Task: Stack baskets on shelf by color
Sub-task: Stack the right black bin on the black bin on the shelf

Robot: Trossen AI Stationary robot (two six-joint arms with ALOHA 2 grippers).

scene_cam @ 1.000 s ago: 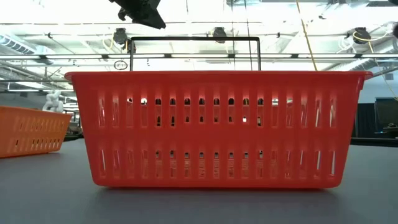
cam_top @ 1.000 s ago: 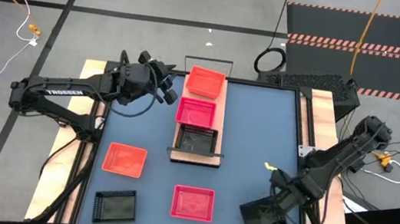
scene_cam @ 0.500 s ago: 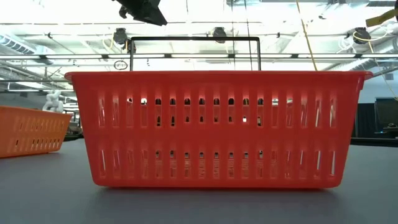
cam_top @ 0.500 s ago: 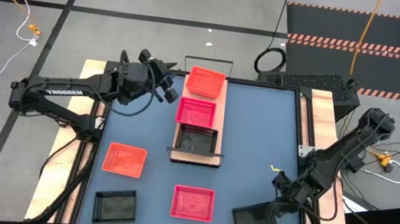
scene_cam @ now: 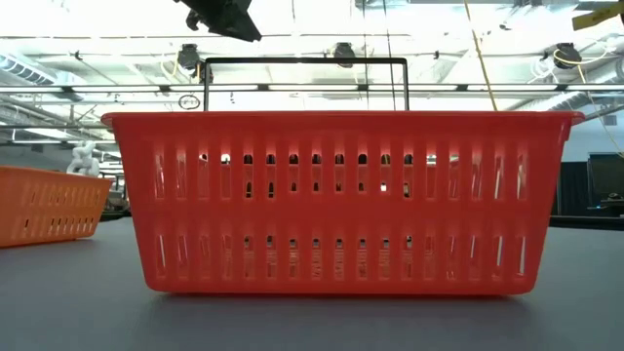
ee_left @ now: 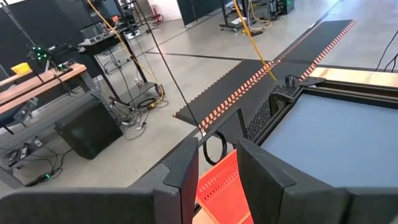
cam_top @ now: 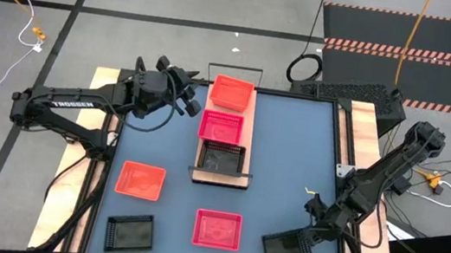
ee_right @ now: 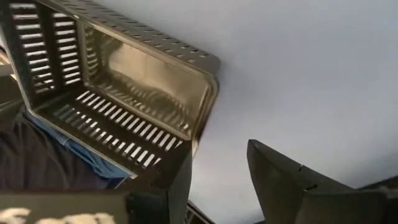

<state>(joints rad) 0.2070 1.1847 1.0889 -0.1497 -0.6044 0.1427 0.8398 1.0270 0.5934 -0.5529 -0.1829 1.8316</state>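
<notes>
The light-wood shelf (cam_top: pixel 221 177) lies in the middle of the table, with a red basket (cam_top: pixel 232 92), a pink-red basket (cam_top: pixel 221 127) and a black basket (cam_top: pixel 223 156) in a row on it. An orange basket (cam_top: pixel 141 179), a black basket (cam_top: pixel 129 233) and a red basket (cam_top: pixel 218 229) rest on the table at the near left. Another black basket (cam_top: pixel 286 251) lies at the near right, and my right gripper (cam_top: pixel 313 234) stands open at its far right end. My left gripper (cam_top: pixel 189 97) hovers empty, slightly open, left of the far red basket. My right gripper has one finger (ee_right: pixel 177 177) right beside the corner of the black basket's end wall (ee_right: pixel 202 134), and the other finger stands apart over bare table. I cannot tell whether the near finger touches the wall. The basket's bottom rests on the table.
In the low view the near red basket (scene_cam: pixel 336 200) fills the picture, with the orange basket (scene_cam: pixel 49 214) to its left and the shelf's black wire frame (scene_cam: pixel 304 63) behind it. A small yellow strip sticks out from my right gripper, above the table. Bare tabletop lies right of the shelf.
My right gripper has gone a little toward the table's near edge. The black basket beside it has shifted toward the near left and turned squarer to the table edge. In the last half second only the basket has stayed still.
</notes>
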